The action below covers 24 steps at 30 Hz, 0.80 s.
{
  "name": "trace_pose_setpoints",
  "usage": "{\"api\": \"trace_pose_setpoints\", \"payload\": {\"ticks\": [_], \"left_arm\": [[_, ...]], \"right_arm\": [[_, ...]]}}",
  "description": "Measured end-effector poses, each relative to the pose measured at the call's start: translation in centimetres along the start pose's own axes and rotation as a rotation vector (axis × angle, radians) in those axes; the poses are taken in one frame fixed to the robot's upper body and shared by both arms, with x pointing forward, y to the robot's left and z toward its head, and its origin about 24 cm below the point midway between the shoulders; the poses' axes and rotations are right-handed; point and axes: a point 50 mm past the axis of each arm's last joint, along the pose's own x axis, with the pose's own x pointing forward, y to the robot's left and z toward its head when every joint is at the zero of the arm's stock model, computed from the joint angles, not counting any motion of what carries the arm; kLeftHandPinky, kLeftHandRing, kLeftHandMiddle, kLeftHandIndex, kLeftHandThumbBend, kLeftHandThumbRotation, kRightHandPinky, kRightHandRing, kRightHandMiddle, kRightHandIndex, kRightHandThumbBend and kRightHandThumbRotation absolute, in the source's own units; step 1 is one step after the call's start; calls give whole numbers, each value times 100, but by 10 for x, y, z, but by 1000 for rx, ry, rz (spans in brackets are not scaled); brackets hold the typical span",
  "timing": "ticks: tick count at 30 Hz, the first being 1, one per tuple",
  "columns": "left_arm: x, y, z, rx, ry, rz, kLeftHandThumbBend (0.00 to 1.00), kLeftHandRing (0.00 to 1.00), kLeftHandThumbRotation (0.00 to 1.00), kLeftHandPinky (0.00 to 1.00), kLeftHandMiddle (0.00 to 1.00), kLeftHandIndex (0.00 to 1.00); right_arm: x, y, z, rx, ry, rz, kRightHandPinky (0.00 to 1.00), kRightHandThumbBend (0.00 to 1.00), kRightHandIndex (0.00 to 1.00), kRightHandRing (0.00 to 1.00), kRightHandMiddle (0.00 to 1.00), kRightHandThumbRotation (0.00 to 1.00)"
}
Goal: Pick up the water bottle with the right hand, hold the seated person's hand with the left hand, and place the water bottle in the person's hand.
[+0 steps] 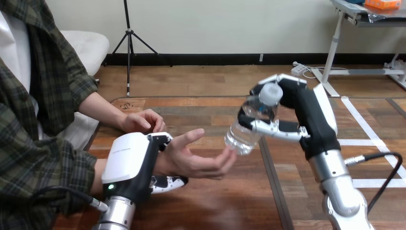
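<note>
Clear water bottle [242,136] sits gripped in the right hand [306,115] at frame centre, just beside the person's hand [191,160], open palm-up, whose wrist the left hand [129,160] clasps at lower left; only the placing seems left.

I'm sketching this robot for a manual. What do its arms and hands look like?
The left forearm and right forearm are silver tubes. The left hand and right hand are black with white back shells and black-and-white fingers. A black cable leaves each wrist.
</note>
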Motion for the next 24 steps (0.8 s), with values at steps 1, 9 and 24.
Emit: {"api": "trace_pose_setpoints", "payload": {"ticks": [1,9,24], "left_arm": [[0,0,1,-3,-4,1,82,44,0,41,47,46],[-2,1,10,-21,-33,11,82,43,0,41,46,46],[-8,3,25,-58,-88,9,82,42,0,40,45,46]], "right_arm": [[1,0,1,-1,-4,0,43,73,50,45,49,0],[11,0,7,-12,-36,8,44,73,49,45,48,0],[28,0,19,-23,-94,16,42,73,49,44,47,0]]}}
